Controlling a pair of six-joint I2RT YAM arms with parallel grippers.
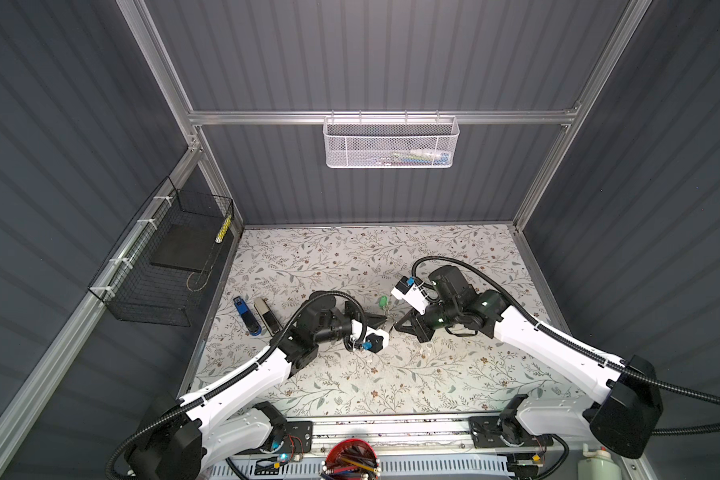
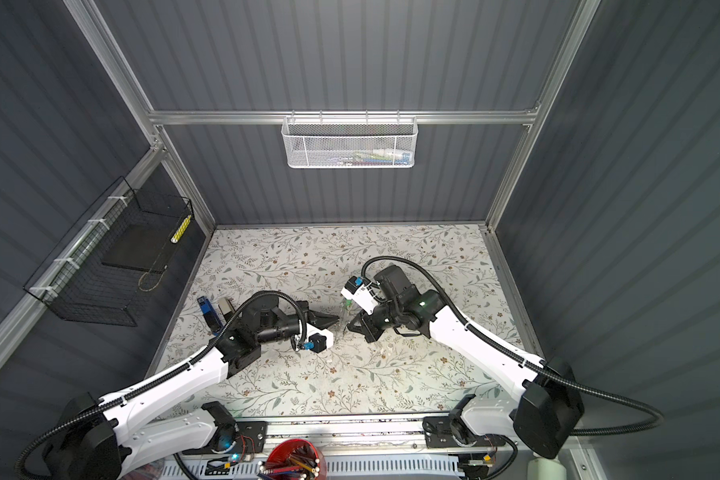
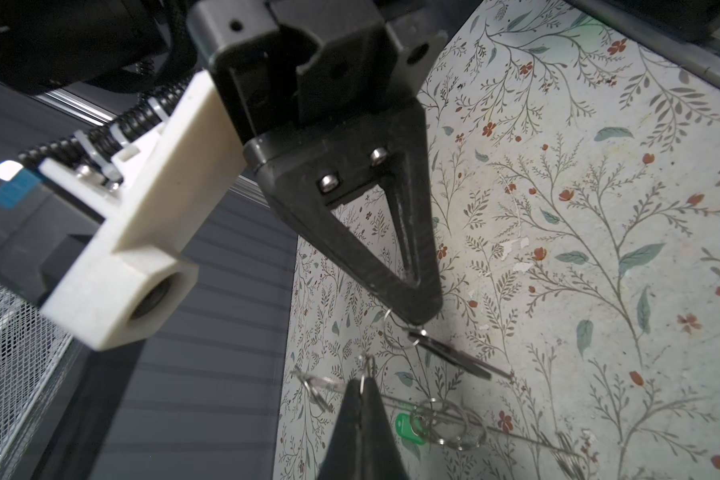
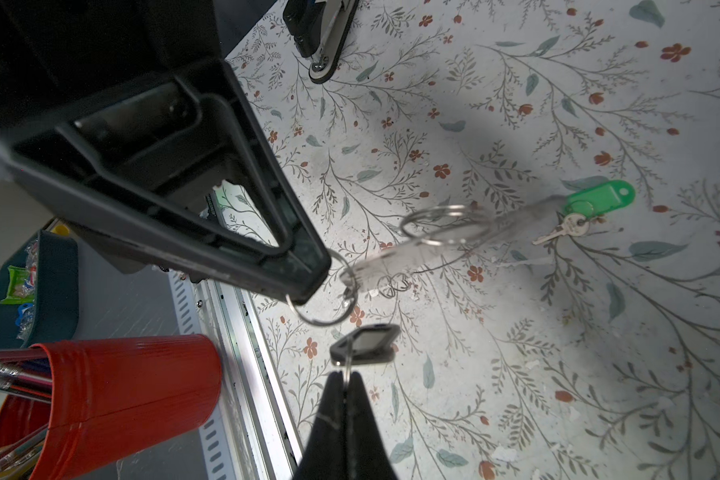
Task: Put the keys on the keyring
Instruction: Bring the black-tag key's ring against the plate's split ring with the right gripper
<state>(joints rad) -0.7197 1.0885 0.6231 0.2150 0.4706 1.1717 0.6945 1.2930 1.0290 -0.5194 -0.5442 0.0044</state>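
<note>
Over the bench (image 4: 516, 104) | left hand (image 4: 312, 284) clamped on keyring (image 4: 391, 255) loop; right hand (image 4: 344, 377) pinching black-tagged key (image 4: 364, 345) by its ring | risk: thin rings likely slip or twist, threading misses | green-tagged key (image 4: 568, 226) lies loose below

dim, soft shadows — keyring (image 4: 512, 226) blurred, edges warped

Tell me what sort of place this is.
Probably a robotics lab work cell: grey panelled walls on an aluminium frame enclose a floral-covered table with two mounted robot arms, plus a hanging mesh basket.
</note>
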